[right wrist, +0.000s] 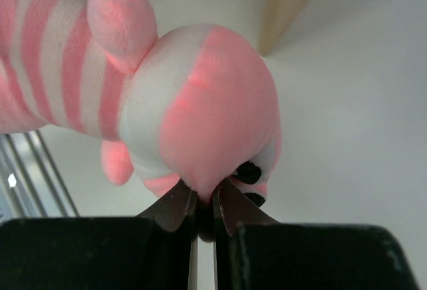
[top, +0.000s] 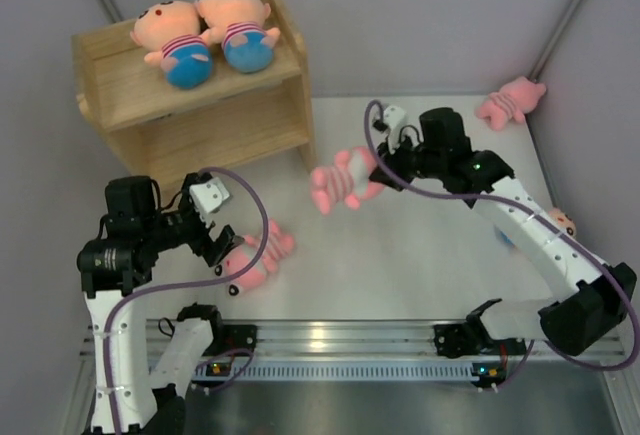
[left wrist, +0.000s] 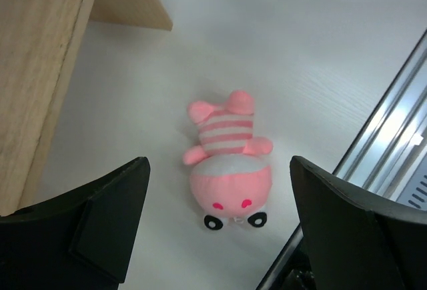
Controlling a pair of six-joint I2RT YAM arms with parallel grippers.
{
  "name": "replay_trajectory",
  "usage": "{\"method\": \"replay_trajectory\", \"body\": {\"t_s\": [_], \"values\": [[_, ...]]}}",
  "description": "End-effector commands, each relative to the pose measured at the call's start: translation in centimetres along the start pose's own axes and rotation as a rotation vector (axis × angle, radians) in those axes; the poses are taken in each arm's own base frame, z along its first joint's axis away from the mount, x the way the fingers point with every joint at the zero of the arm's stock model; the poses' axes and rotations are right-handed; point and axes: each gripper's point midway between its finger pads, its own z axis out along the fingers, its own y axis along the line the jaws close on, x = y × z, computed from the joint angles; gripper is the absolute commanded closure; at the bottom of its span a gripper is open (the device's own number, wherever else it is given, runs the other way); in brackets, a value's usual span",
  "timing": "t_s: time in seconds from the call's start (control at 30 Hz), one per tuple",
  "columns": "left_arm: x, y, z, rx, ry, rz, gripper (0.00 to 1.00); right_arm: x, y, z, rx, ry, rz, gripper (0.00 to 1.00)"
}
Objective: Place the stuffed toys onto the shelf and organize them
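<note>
We are pinching one pink pig [right wrist: 207, 103] by the front of its head between the right fingers [right wrist: 172, 210], which are nearly closed on a fold of plush. It is hanging just beside the right side panel of the shelf [top: 110, 70]. Its striped body is trailing away from the fingers, out past the shelf's front right corner. We are judging that the coming move turns on swinging that long axis round until the pig is facing the shelf's open front rather than the panel's edge. The right arm is plainly the nearer one for that. The shelf's top board is already carrying two dolls [top: 175, 35], lying side by side with their heads toward the back, and the lower tier's inside is mostly hidden from us. In front of the shelf, a second pig [left wrist: 230, 163] is lying flat on the surface [top: 420, 255] right beneath the left fingers [left wrist: 100, 223], which are spread wide and gripping nothing. Its head is pointing toward the wrist and its feet away, so its length is running across the line those fingers would close on, and they are straddling its narrow width. A third pig [top: 510, 102] is lying well to the right of the shelf. A third doll [top: 562, 223] is peeking out from behind the right arm, farther from the shelf again.
</note>
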Motion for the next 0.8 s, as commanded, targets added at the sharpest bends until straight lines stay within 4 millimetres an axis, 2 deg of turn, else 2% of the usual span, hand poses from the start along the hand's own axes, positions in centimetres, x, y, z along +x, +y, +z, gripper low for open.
{"method": "replay_trajectory", "body": {"t_s": [0.0,0.1,0.17,0.2,0.27,0.3,0.37,0.43,0.6,0.7,0.73,0.77], "values": [[-3.9,-3.3,-0.4,0.182,-0.196,0.109,0.08,0.0,6.1,0.0,-0.187,0.06,-0.222,0.96],[-5.4,-5.1,-0.8,0.284,-0.29,0.139,0.07,-2.6,9.8,0.2,-0.254,0.0,-0.286,0.98],[-5.3,-4.9,-0.7,0.277,-0.29,0.169,0.07,-3.4,11.8,0.5,-0.295,-0.016,-0.314,1.0],[-5.1,-4.7,-0.6,0.263,-0.278,0.188,0.07,-4.5,12.2,0.3,-0.296,-0.035,-0.326,1.0],[-5.1,-4.6,-0.7,0.257,-0.278,0.208,0.07,-4.0,13.9,1.0,-0.329,0.009,-0.351,1.0],[-5.3,-4.7,-0.8,0.257,-0.284,0.219,0.06,-4.7,14.1,1.0,-0.314,0.006,-0.365,1.0],[-6.0,-5.4,-1.2,0.283,-0.319,0.234,0.06,-4.3,15.6,2.0,-0.336,0.033,-0.383,1.0],[-6.2,-5.9,-1.4,0.303,-0.345,0.26,0.06,-5.1,16.3,2.8,-0.346,0.025,-0.377,1.0],[-4.8,-5.4,-0.7,0.272,-0.303,0.296,0.07,-6.8,19.1,3.0,-0.388,-0.011,-0.417,1.0],[-3.9,-5.5,-0.3,0.27,-0.29,0.299,0.13,-7.8,20.4,2.8,-0.416,-0.041,-0.427,1.0],[-3.6,-5.4,-0.2,0.27,-0.282,0.293,0.2,-7.9,20.6,2.8,-0.422,-0.044,-0.428,1.0],[-3.1,-5.4,0.0,0.271,-0.271,0.289,0.37,-8.1,20.9,2.6,-0.432,-0.051,-0.433,1.0]]}}
